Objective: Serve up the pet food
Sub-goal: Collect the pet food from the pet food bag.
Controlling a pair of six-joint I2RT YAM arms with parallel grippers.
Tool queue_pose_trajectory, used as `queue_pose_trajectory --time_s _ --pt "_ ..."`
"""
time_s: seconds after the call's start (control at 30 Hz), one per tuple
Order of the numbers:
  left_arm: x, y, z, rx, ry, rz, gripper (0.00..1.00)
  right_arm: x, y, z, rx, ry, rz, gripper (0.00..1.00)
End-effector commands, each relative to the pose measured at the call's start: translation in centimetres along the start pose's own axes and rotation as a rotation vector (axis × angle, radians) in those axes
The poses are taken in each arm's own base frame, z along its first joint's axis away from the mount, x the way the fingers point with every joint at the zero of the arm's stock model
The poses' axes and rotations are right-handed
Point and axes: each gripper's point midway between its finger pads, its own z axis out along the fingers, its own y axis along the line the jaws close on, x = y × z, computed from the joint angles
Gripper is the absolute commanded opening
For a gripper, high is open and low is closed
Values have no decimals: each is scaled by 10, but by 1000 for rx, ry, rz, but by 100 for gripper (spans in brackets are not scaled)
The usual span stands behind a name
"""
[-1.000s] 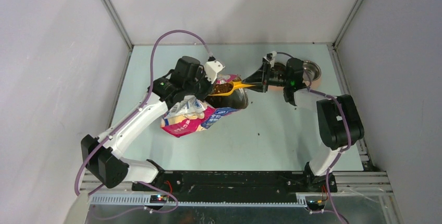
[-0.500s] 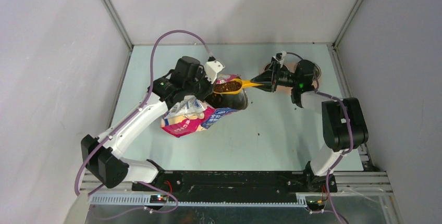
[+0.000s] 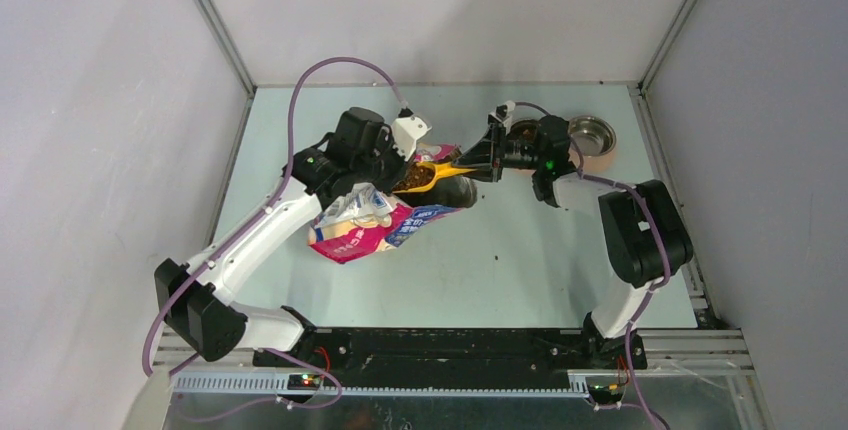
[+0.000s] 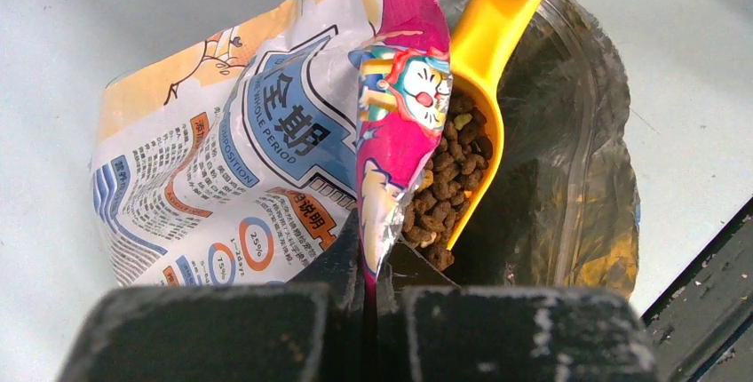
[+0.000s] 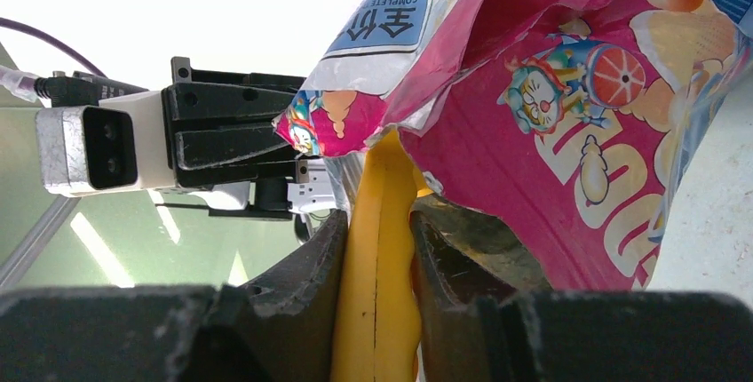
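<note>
Upper-centre of the top view: left gripper (image 3: pixel 402 155) is clenched on the bag (image 3: pixel 352 238) rim, keeping the mouth open. Right gripper (image 3: pixel 487 158) is clamped on the yellow scoop (image 3: pixel 445 167) by its handle. Scoop's cup end sits inside the bag mouth w/ a load of pet food (image 4: pixel 448 191) in it; any more deeper in the bag can't be seen. Metal bowl (image 3: pixel 591 134) at upper right, well apart from scoop. Approx. halfway, I'd judge: scoop is filled, but the carry to the bowl & tip-out are not yet done.

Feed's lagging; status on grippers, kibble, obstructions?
Left gripper shut on bag rim. Right gripper shut on scoop handle. Kibble in scoop, inside bag mouth. Bag flap overhangs scoop.
</note>
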Motion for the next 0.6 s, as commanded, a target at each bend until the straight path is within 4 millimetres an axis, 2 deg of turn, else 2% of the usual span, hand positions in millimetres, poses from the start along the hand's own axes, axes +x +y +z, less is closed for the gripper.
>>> queue_pose_trajectory --time_s 0.0,0.1,0.2,0.3,0.37,0.43,0.53,0.57 --pt "-23 -12 2 56 -69 32 0 -5 50 -3 -98 15 -146 0" --pt "-23 -13 1 55 -70 33 0 -20 50 -19 -97 -31 -139 0" --pt "-23 -11 -1 49 -72 35 0 -38 45 -42 -85 -104 -124 0" --pt "-22 -12 0 50 -73 36 0 -42 36 -58 -75 -140 -101 0" --pt "-23 -13 2 55 -71 34 0 -35 29 -58 -69 -134 -93 0" --pt "-25 -14 3 60 -68 35 0 -23 23 -49 -62 -97 -93 0" --pt "-25 -15 3 61 -64 44 0 -15 38 -42 -114 -75 -132 0" --pt "-25 -15 3 60 -63 45 0 -14 35 -39 -116 -65 -125 0"
